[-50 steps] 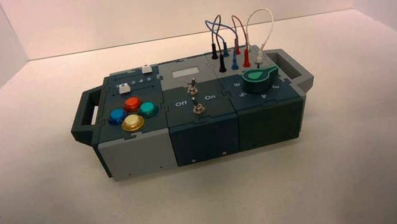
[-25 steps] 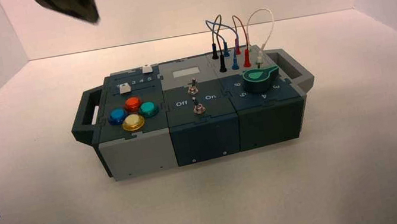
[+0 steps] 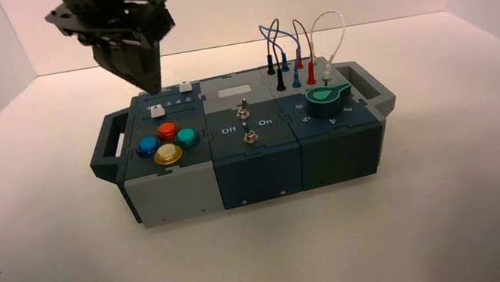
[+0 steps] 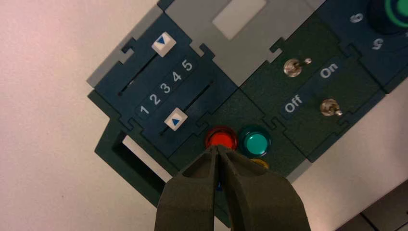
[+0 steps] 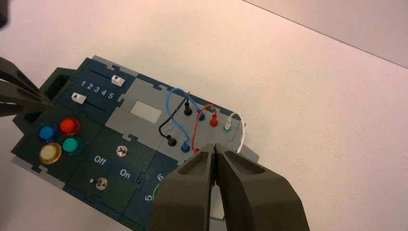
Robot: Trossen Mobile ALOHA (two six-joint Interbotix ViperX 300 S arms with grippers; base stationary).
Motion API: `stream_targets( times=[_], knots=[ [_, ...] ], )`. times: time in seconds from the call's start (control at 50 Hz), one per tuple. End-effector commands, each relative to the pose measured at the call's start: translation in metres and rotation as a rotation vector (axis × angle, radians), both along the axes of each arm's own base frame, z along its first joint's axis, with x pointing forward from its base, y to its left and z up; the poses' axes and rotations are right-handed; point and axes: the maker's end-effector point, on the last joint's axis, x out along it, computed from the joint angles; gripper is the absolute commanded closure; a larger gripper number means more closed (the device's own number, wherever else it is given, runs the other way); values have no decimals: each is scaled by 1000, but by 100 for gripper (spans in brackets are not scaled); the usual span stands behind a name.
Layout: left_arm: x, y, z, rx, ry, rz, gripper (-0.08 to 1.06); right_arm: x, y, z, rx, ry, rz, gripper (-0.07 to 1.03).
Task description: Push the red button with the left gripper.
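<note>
The red button (image 3: 167,130) is the rear one of four dome buttons on the box's left block. It also shows in the left wrist view (image 4: 221,138) and the right wrist view (image 5: 70,126). My left gripper (image 3: 152,85) hangs in the air above the box's rear left corner, over the sliders, with its tip pointing down. In its own view the left gripper (image 4: 217,148) is shut and empty, its tips lined up with the red button's edge and still above it. My right gripper (image 5: 215,147) is shut and empty, high over the box's right end.
Blue (image 3: 148,145), yellow (image 3: 167,154) and teal (image 3: 186,136) buttons surround the red one. Two white sliders (image 4: 175,120) lie behind the buttons. Two toggles (image 3: 247,121) are in the middle, with a green knob (image 3: 324,99) and plugged wires (image 3: 293,51) on the right.
My left gripper has come down into the high view from the top, moving right and lower towards the box's rear left. A sliver of my right gripper has appeared at the top right.
</note>
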Motion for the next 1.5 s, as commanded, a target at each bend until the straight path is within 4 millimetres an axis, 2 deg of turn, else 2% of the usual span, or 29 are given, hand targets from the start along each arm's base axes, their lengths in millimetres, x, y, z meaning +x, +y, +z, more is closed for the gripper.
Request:
stream_targets(
  times=[0.02,0.3,0.8,1.14,1.34,1.5],
  knots=[
    [9,-8,6,-16,-25,-10,101,6,5,15,21,-31,3,99],
    [9,-8,-12,16,17,-12,101,5,4,13,18,-23,2,99],
    [8,-7,-27,38,48,-9,101,5,5,14,21,-21,0,99],
    [0,-5,-50,85,118,-14,101,5,5,14,20,-17,-1,99],
    [0,-6,-44,75,105,-13,101,4,4,16,24,-20,-2,99],
    [1,-6,-26,41,57,-15,101,4,4,18,28,-25,-3,99]
  ],
)
